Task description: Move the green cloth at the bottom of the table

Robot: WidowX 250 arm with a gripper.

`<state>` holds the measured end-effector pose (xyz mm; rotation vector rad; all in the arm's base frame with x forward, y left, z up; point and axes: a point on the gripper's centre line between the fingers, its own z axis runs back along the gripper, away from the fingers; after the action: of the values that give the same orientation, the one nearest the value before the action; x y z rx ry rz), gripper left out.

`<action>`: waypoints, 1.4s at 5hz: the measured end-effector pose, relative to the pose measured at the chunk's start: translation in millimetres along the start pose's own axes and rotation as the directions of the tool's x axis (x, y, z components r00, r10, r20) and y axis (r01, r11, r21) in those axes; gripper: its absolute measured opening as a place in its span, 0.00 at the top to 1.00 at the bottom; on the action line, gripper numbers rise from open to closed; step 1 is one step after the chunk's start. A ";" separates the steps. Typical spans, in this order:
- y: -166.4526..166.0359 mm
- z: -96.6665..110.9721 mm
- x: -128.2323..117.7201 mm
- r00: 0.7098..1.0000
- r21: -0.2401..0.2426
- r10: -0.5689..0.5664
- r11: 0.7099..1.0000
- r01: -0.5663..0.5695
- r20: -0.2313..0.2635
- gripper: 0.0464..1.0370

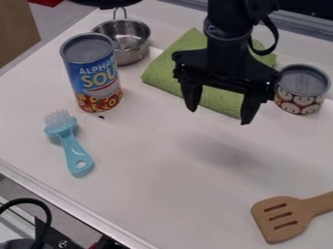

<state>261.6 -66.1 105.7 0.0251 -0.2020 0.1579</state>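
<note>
The gripper [218, 115] hangs open at the upper right of the camera view, its two fingers spread wide with nothing between them. Behind and below it, the green cloth [170, 69] lies flat on the white table [149, 146], toward the far side. The arm and gripper hide the cloth's middle part. The fingertips appear over the cloth's near edge; they do not touch it.
A tall soup can [94, 73] and a metal pot [130, 41] stand left of the cloth, a short can [301, 90] to its right. A blue brush [69, 143] lies at the left, a wooden spatula [283, 219] at the lower right.
</note>
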 end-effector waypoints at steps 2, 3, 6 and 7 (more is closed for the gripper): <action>19.9 -8.7 15.2 0.992 0.034 -0.123 0.992 0.122 0.018 0.04; 35.8 -13.8 46.7 0.995 0.021 -0.101 0.995 0.101 0.002 0.04; 56.8 -40.3 117.8 0.984 0.069 -0.135 0.989 0.128 0.113 0.05; 53.7 -52.7 126.5 0.985 0.064 -0.138 0.989 0.132 0.101 0.12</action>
<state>385.9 8.5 80.1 0.1037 -0.3002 0.0266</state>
